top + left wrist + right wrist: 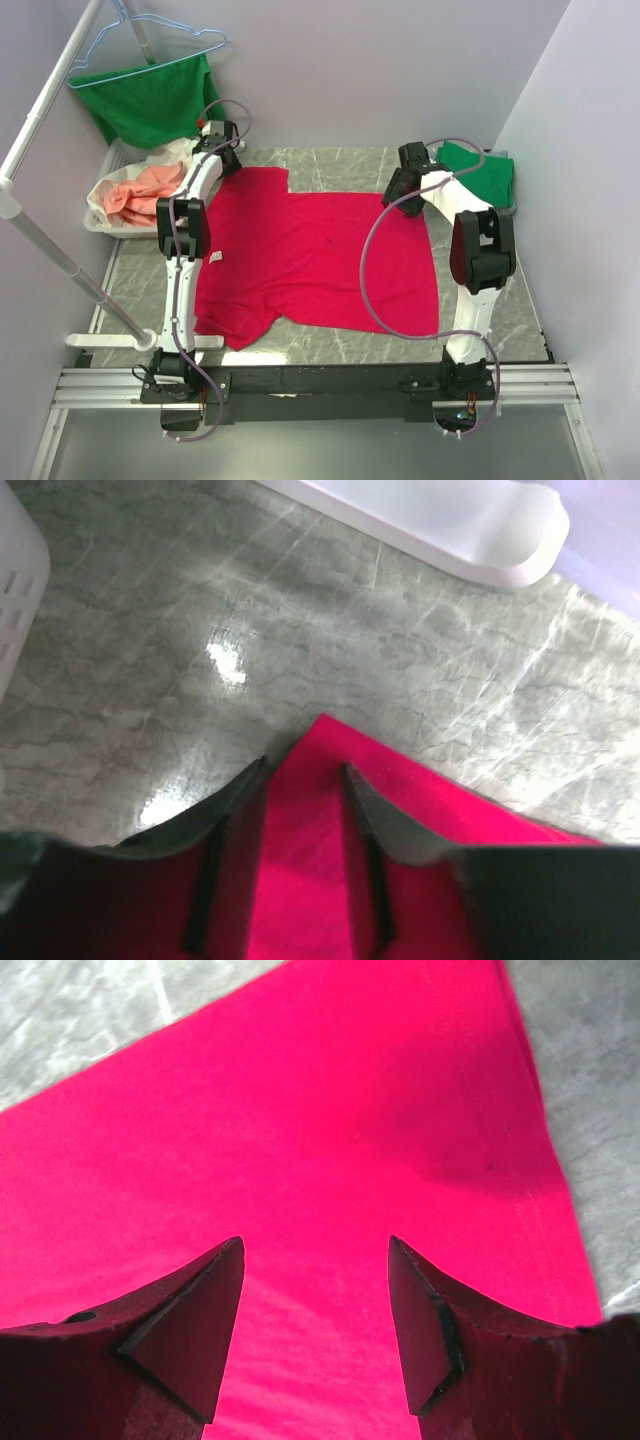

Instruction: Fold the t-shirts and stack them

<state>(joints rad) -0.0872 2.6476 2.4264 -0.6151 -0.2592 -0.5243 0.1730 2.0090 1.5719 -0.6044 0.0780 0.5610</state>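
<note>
The crimson-red t-shirt point(320, 260) lies spread flat on the marble table, one sleeve toward the near left. My left gripper point(231, 163) is at its far-left corner. In the left wrist view that gripper point(305, 765) is open, its fingers standing either side of the pointed corner of red cloth point(450, 805). My right gripper point(401, 205) hovers over the shirt's far-right part. In the right wrist view it point(315, 1242) is open, with flat red cloth point(320, 1090) below and nothing between its fingers. A folded green t-shirt point(486, 170) lies at the back right.
A white basket point(100, 192) with peach and white clothes stands at the back left, close to the left gripper. Above it a green cloth point(150, 100) hangs on a hanger. A white rack pole point(60, 258) slants along the left side. Walls close in at the back and right.
</note>
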